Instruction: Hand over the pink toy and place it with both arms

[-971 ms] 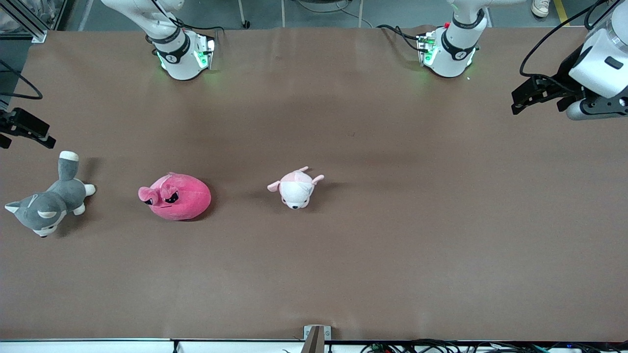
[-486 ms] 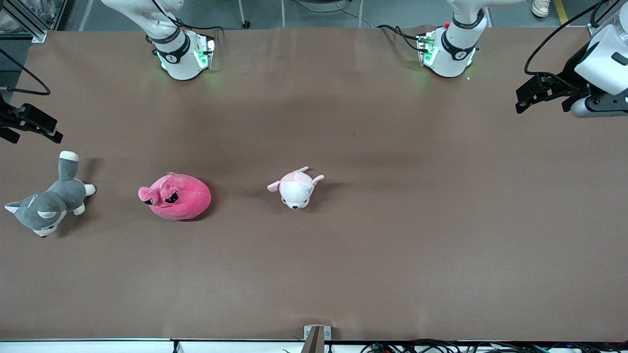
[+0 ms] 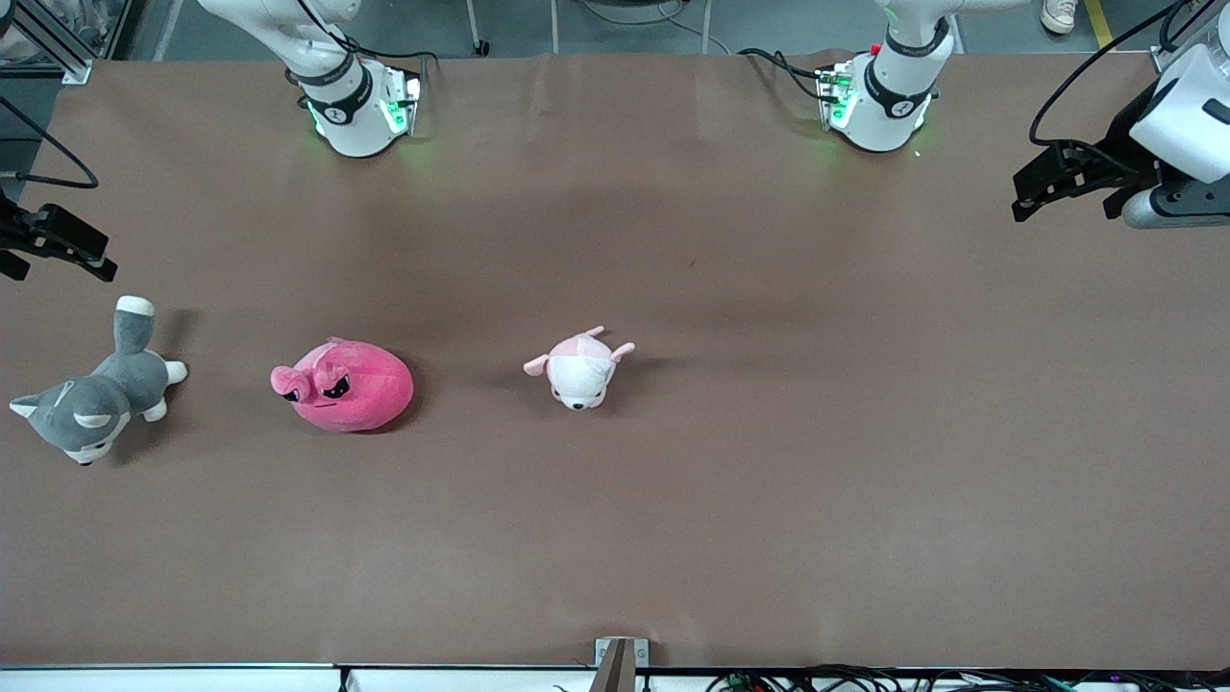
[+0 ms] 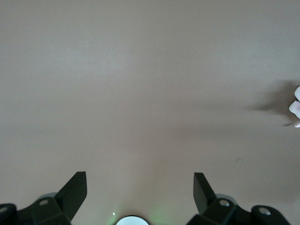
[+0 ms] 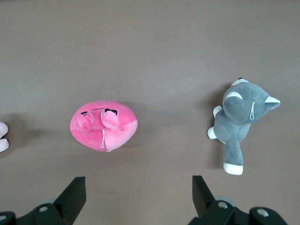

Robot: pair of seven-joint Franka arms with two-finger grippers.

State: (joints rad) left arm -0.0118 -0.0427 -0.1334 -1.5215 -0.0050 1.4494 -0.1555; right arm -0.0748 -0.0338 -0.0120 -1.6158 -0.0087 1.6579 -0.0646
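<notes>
On the brown table (image 3: pixel 730 500) your pink toy (image 3: pixel 351 386) lay ungrasped, since the right gripper (image 5: pixel 138 194) above it and the left gripper (image 4: pixel 139 190) over bare tabletop both gaped empty.

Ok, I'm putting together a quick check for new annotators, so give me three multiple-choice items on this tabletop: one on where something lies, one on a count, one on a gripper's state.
1. Which toy lies between the other two on the table?
A. the grey husky
B. the pink toy
C. the pale pink-and-white plush

2. How many plush toys are on the table?
A. two
B. three
C. four

3. What state is the right gripper in?
A. open, holding nothing
B. shut on the pink toy
C. shut on the grey husky

Answers:
1 B: the pink toy sits between the grey husky and the pale pink-and-white plush.
2 B: those three are the only toys on the brown table.
3 A: the right gripper shows its fingers spread apart over bare table; the left gripper is open too.
</notes>
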